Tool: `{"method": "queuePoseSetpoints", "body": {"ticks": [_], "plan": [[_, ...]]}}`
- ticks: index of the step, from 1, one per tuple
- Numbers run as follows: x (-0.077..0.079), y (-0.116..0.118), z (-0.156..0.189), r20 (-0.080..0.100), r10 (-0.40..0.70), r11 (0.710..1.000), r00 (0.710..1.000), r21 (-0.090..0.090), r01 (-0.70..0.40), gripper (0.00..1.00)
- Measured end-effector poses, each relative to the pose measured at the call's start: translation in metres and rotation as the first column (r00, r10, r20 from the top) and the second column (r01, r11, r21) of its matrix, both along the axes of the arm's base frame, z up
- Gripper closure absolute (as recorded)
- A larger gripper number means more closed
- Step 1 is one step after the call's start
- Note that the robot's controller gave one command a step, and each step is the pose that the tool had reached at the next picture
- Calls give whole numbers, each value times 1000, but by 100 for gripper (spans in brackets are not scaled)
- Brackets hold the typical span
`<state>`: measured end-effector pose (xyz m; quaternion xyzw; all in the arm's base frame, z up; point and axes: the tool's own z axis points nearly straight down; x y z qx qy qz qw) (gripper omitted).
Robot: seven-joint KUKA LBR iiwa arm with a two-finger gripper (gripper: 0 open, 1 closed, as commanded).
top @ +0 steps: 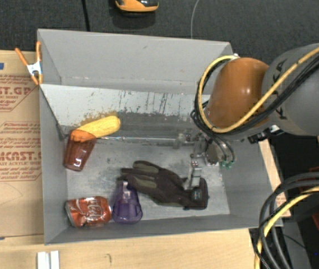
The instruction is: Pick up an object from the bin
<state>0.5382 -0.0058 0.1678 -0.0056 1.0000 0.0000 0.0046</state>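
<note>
1 black glove point(158, 185) lies near-right in the bin point(148, 55); my gripper point(195, 177) sits over its cuff, probably the easiest bit to grab. Can't tell if the claw's spread or pinching.

The arm point(296, 88) is reaching in from the right, its thick grey body lying across the upper right of the view and bending downward at its end. The rounded orange cover point(239, 94) is sitting over that end, bulging toward the left, and the yellow-and-black cables point(203, 86) are looping round the cover's left edge and running back along the grey link. Below the cover, the gripper point(196, 179) is pointing downward and hanging low, its slim metal end sitting just under the cover's lower-left edge
</note>
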Motion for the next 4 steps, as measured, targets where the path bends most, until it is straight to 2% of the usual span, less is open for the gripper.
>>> {"method": "queuePoseSetpoints", "body": {"ticks": [1,2,3,4], "plan": [[-25,10,-62,-5,87,996,996,-1,-87,0],[-38,9,-96,-4,132,991,991,0,-132,100],[-38,9,-96,-4,132,991,991,0,-132,100],[-38,18,66,-4,99,995,995,-1,-99,100]]}}
